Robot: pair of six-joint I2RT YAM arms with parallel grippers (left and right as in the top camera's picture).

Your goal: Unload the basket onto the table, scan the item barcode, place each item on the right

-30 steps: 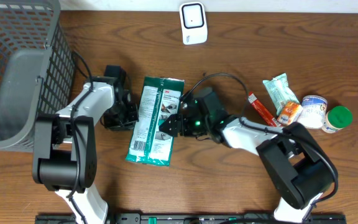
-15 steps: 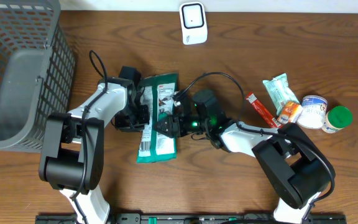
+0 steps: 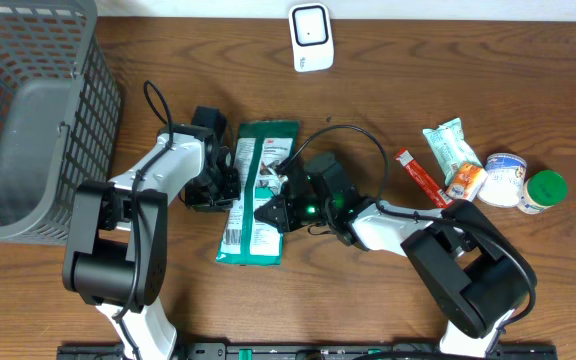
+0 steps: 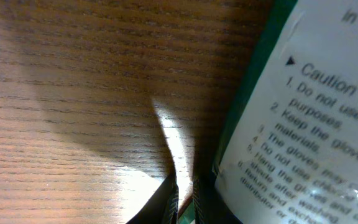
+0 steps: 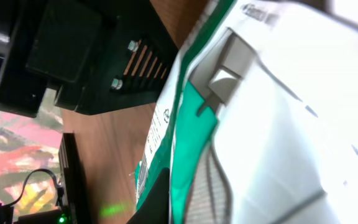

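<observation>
Fingers (image 4: 170, 202) of left gripper (image 4: 184, 188) and right gripper (image 3: 271, 211) pinch green packet (image 3: 255, 238).

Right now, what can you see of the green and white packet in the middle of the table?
The green packet is a flat, shiny plastic pouch, green at the edges with a white printed panel, small caution text and what looks like a barcode near its lower end. It lies on the wooden table, slightly tilted, between both arms. The left gripper seems to pinch its left edge. The right gripper is shut at its right side, and it grips the packet.
</observation>
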